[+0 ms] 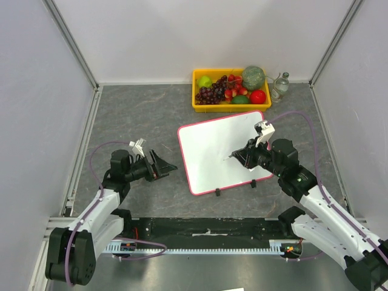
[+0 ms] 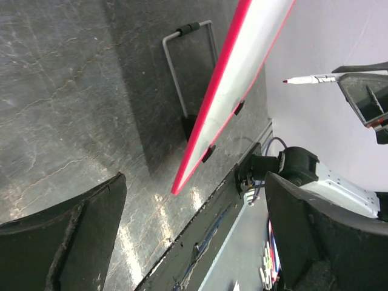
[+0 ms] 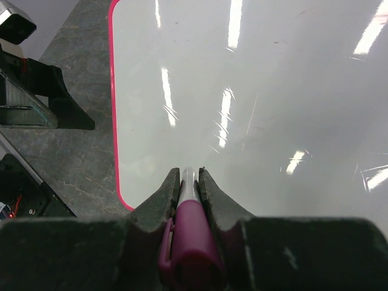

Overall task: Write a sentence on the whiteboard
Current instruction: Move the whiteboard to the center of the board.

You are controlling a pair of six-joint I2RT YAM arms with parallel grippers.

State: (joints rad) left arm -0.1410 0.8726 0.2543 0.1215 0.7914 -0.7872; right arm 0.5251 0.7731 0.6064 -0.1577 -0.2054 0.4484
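As the right arm lay stretched over the grey table (image 1: 139,115), its right gripper (image 3: 189,176) was clenched on a magenta marker (image 3: 189,242), both fingers (image 3: 163,194) pinching the barrel so the pen pointed forward over the whiteboard (image 1: 212,151). The whiteboard, white with a thin pink-red rim, lay centre-right on the table, turned at a slant, with two small black clips (image 1: 217,193) on its near edge. Its far corner sat just in front of a yellow tray (image 1: 200,107) of fruit (image 1: 212,92), with a clear bottle (image 1: 280,86) beside the tray. Seen edge-on from the left wrist, the marker's tip hung just above the board's surface. Glare streaks crossed the board's white face. The left gripper (image 1: 163,165) was released, jaws spread wide and grasping nothing, low over the table to the left of the board, pointing at it but apart from it.
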